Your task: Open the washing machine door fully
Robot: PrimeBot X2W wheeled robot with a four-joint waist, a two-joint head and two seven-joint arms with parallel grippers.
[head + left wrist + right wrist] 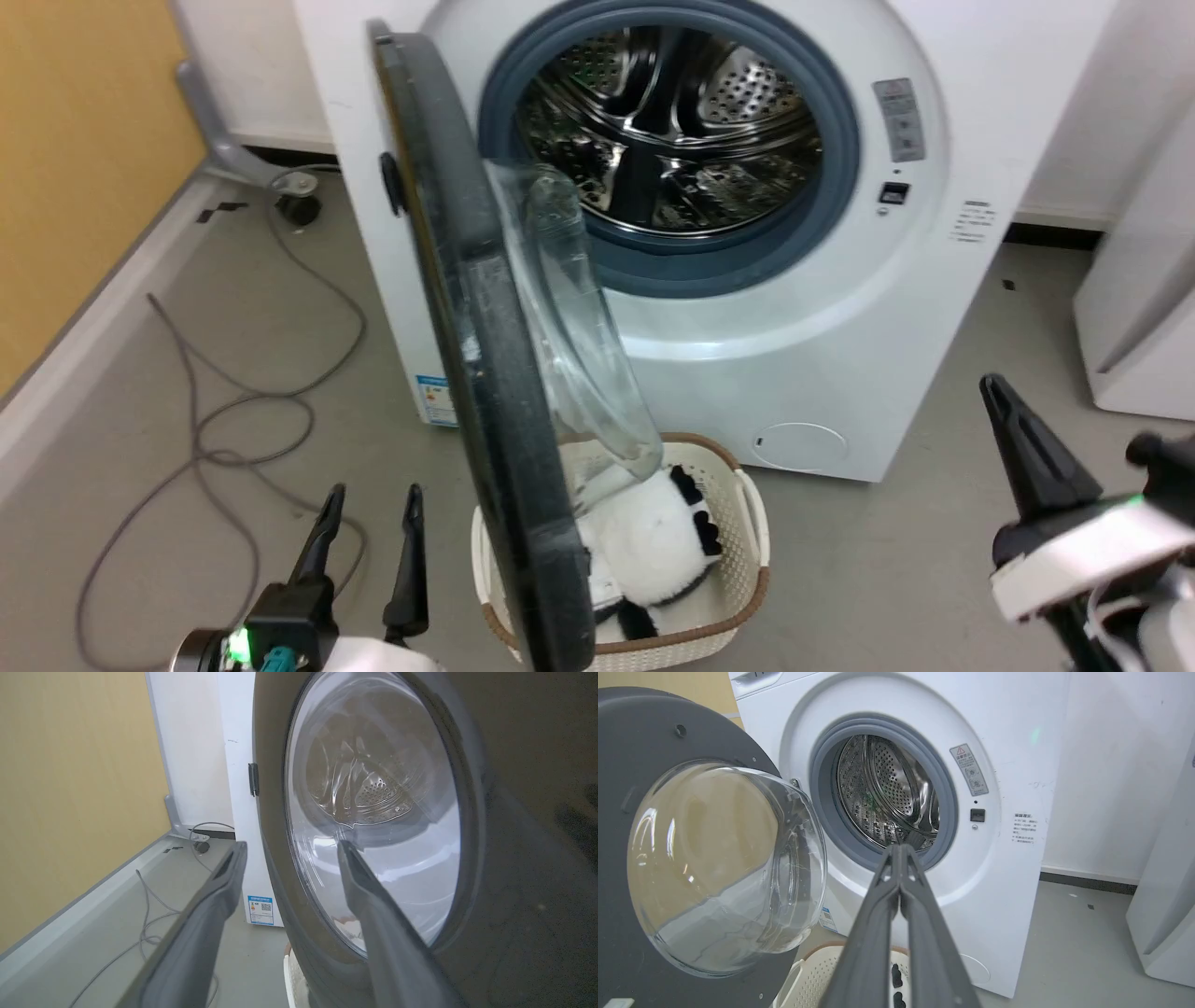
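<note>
**Door** point(485, 373): black disc, hung on the 9 o'clock side of the washer point(840, 280). About half open, roughly square to the front, edge-on in the head view. Not yet fully back.

**Bowl** point(724, 868): clear glass at the door's centre, bulging toward 3 o'clock, above the basket.

**Drum** point(672, 121): steel, perforated, ringed in grey, bare to view.

**Left gripper** point(373, 493): at 7 o'clock, on the door's outer side, near its lower edge. Jaws apart, holding nothing. Contact with the door: cannot tell. In the left wrist view, one finger point(373, 914) seen across the window.

**Right gripper** point(900, 849): at 4 o'clock, on the door's inner side, well apart from it. Jaws together, nothing between them.

**Basket** point(752, 523): on the floor at 6 o'clock, plush toy point(653, 541) inside.

**Cable** point(233, 411): loose on the floor at 8 o'clock.

**Step in hand, as judged:** swing the door on toward 9 o'clock, up to its stop.
- Press on the dark inner face near the free edge, far from the hinge, never on the bowl.
- Probably best suited: right gripper, jaws together as a blunt pusher.
- Follow the arc rather than a straight line, and ease off at the stop.
- First draw the left gripper out toward 8 o'clock, out of the door's likely path.
- Keep clear of basket and cable.
</note>
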